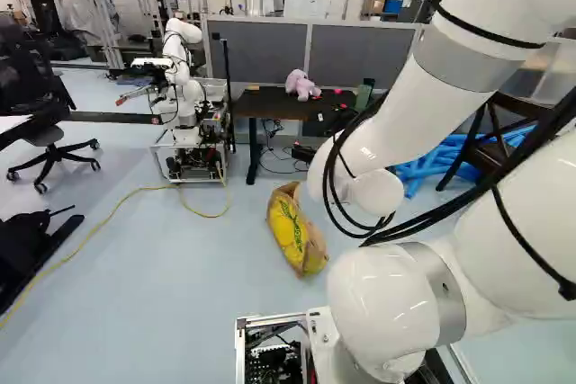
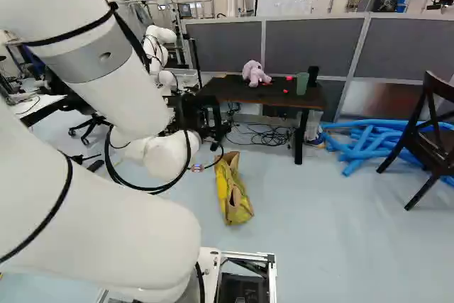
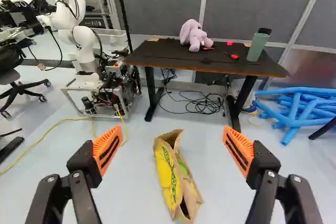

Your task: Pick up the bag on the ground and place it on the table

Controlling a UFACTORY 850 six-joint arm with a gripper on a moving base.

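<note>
Dark parts of my gripper (image 2: 200, 115) show beyond the white wrist in the right base view. In the wrist view the gripper (image 3: 172, 142) is open, its orange pads wide apart with nothing held. The brown paper bag with yellow packaging (image 3: 167, 174) lies on the floor ahead of it, lined up between the fingers and not touched. The same bag (image 1: 292, 229) is left of the arm in the left base view, and right of the wrist as a bag (image 2: 233, 193) in the right base view. Beyond it stands the dark-topped table (image 3: 152, 56).
On the table are a pink plush toy (image 3: 195, 35), a green cup (image 3: 257, 46) and small red items. Another robot (image 3: 86, 51) stands beside the table. Cables (image 3: 202, 103) lie beneath it. Blue tubes (image 3: 299, 106) and a dark chair (image 2: 429, 133) are to the right.
</note>
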